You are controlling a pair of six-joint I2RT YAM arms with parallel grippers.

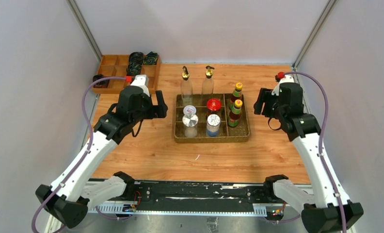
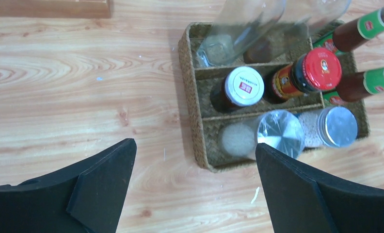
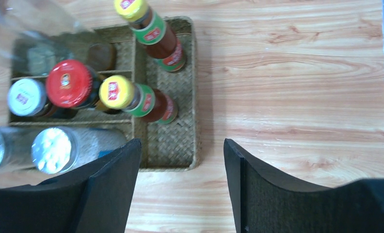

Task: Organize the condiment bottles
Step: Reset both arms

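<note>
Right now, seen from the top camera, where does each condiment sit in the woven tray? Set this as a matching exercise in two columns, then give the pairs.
Things:
1. clear gold-spouted bottles
2. red-lidded jar
3. silver-lidded shakers
4. yellow-capped sauce bottles

Sections of the woven tray:
A. near row
B. long right-hand section
C. far row
D. middle row

Pairs: 1-C, 2-D, 3-A, 4-B
</note>
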